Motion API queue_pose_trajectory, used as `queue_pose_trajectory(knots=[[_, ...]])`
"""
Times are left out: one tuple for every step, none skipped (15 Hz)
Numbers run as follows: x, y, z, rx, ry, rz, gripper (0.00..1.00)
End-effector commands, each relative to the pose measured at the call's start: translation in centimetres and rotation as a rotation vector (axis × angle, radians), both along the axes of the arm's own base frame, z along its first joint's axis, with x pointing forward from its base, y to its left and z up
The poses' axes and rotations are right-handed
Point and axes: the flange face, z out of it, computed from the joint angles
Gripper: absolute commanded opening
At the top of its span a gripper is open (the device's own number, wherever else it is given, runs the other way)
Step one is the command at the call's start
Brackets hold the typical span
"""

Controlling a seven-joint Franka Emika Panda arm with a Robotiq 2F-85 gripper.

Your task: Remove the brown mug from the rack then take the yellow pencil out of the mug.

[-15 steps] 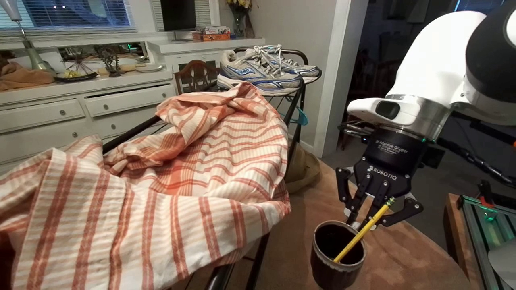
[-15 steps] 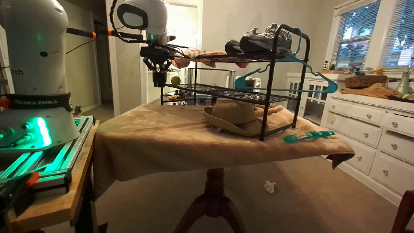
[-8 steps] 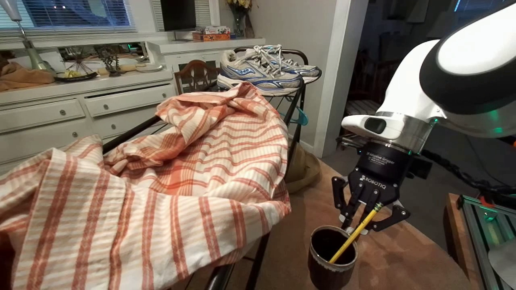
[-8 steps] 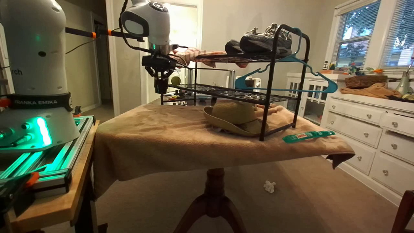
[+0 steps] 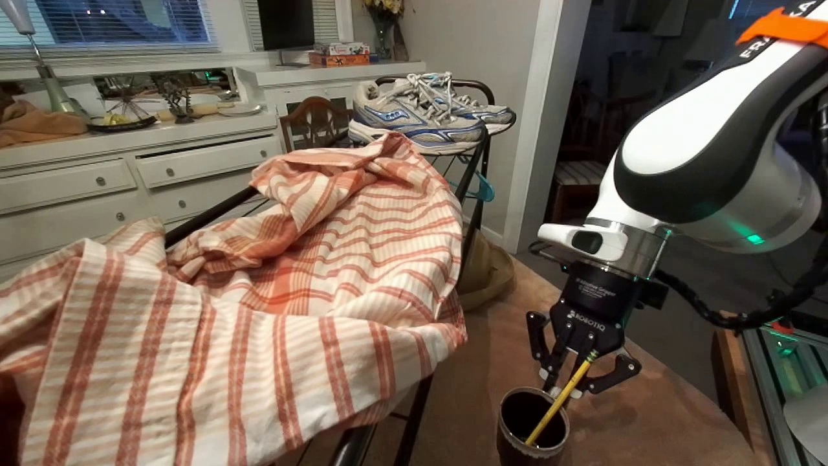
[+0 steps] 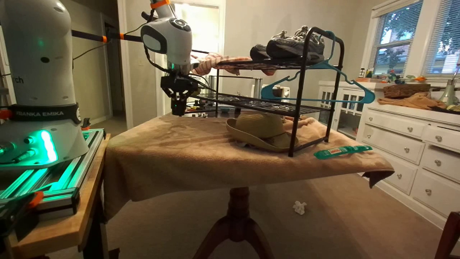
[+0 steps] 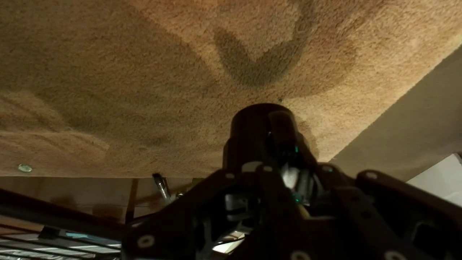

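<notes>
My claw (image 5: 559,386) is clamped on the brown mug (image 5: 516,422), a dark cylinder; in it the thin yellow pencil (image 5: 561,399) stands tilted toward my claw. Below spreads a nubby tan cover (image 7: 144,90). Farther off is the metal rack (image 6: 298,108), draped with striped cloth (image 5: 375,239).

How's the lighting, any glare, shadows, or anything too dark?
In the wrist view, a V-like shadow falls on the tan plush cloth; in an exterior view, a green light strip glares; in an exterior view, the dark brown cylindrical mug looks nearly black inside, while the thin yellow pencil shows clearly.
</notes>
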Motion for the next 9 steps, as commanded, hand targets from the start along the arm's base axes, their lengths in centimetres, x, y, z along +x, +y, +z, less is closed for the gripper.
queue_pose_trajectory(knots=[[0.7, 0.6, -1.7, -0.008, -0.029, 0.028, 0.04], [0.9, 0.6, -2.0, -0.007, -0.036, 0.034, 0.04], [1.0, 0.6, -2.6, -0.006, -0.036, 0.036, 0.04], [1.1, 0.6, -3.0, -0.009, -0.038, 0.040, 0.04], [1.2, 0.7, -3.4, -0.011, -0.043, 0.045, 0.04], [1.3, 0.8, -3.7, -0.009, -0.047, 0.048, 0.04], [1.4, 0.9, -4.0, -0.010, -0.054, 0.053, 0.04], [1.5, 1.0, -4.3, -0.009, -0.059, 0.056, 0.04], [1.5, 1.1, -4.7, -0.010, -0.062, 0.064, 0.04]])
